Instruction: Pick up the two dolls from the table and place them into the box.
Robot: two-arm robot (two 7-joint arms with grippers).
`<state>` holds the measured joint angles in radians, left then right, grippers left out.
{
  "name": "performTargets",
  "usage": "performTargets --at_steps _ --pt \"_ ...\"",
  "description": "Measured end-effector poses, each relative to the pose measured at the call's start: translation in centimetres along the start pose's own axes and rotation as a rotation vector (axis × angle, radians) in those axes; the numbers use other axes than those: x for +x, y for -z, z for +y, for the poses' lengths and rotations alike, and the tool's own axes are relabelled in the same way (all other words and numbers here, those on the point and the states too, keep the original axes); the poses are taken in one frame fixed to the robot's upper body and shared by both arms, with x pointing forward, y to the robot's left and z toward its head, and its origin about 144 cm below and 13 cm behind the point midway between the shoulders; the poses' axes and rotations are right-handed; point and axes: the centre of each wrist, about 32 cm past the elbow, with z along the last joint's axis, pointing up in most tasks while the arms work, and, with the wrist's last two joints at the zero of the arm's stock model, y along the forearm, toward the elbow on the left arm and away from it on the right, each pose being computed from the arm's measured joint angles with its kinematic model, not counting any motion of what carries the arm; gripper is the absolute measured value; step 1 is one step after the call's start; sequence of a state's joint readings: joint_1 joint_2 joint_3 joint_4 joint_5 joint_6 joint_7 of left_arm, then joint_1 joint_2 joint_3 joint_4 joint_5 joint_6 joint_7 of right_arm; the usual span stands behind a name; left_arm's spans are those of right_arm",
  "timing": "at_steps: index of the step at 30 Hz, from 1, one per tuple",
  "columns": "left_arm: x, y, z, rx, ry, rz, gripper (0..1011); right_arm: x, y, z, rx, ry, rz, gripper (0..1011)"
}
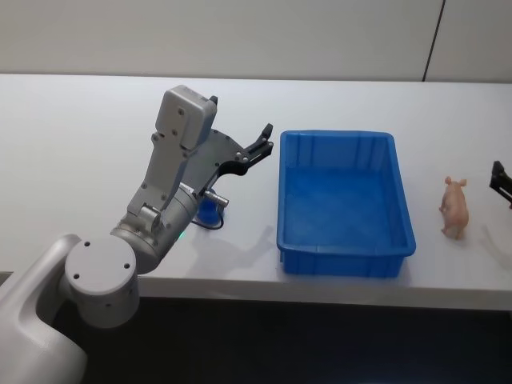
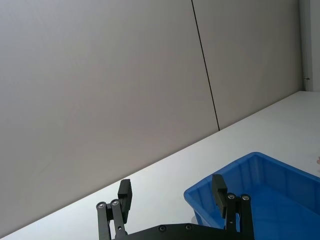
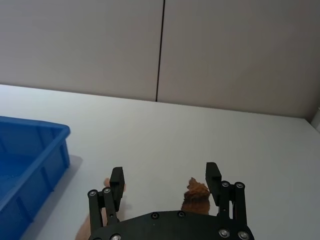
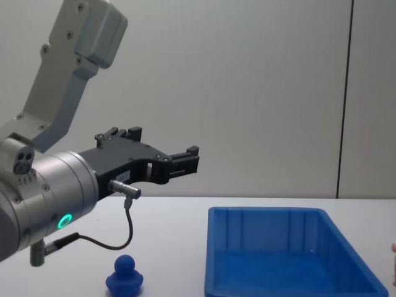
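The blue box stands open-topped on the white table, and holds nothing that I can see. A pale pinkish doll stands on the table right of the box. My right gripper is just beyond that doll at the view's right edge. In the right wrist view the right gripper is open, with the pale doll and a brown doll partly hidden behind its body. My left gripper hangs open and empty above the table, left of the box.
A small blue figure sits on the table under my left forearm, also seen low in the chest view. A grey wall runs behind the table. The table's front edge lies close below the box.
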<state>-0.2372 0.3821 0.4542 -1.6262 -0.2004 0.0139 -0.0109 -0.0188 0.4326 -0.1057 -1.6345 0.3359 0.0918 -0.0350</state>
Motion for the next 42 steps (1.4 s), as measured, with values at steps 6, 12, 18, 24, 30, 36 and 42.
performTargets --at_steps 6,12,18,24,30,36,42 --pt "0.0 0.0 0.0 0.000 0.000 0.000 1001 0.9 0.4 0.6 -0.036 0.028 0.000 1003" --pt "0.0 0.0 0.0 0.000 0.000 0.000 1001 1.4 0.7 1.1 -0.064 0.045 0.002 1003" --pt "0.0 0.0 0.0 0.000 0.000 0.000 1001 1.9 1.0 1.5 -0.097 0.058 0.012 1003" --pt "0.0 0.0 0.0 0.000 0.000 0.000 1001 2.3 1.5 1.8 -0.131 0.070 0.025 1003" --pt "0.0 0.0 0.0 0.000 0.000 0.000 1001 2.6 2.0 2.0 -0.160 0.080 0.037 1003" --pt "0.0 0.0 0.0 0.000 0.000 0.000 1001 2.8 2.2 2.0 -0.183 0.084 0.054 1003" --pt "0.0 0.0 0.0 0.000 0.000 0.000 1001 3.0 2.5 2.0 -0.216 0.074 0.076 1003"
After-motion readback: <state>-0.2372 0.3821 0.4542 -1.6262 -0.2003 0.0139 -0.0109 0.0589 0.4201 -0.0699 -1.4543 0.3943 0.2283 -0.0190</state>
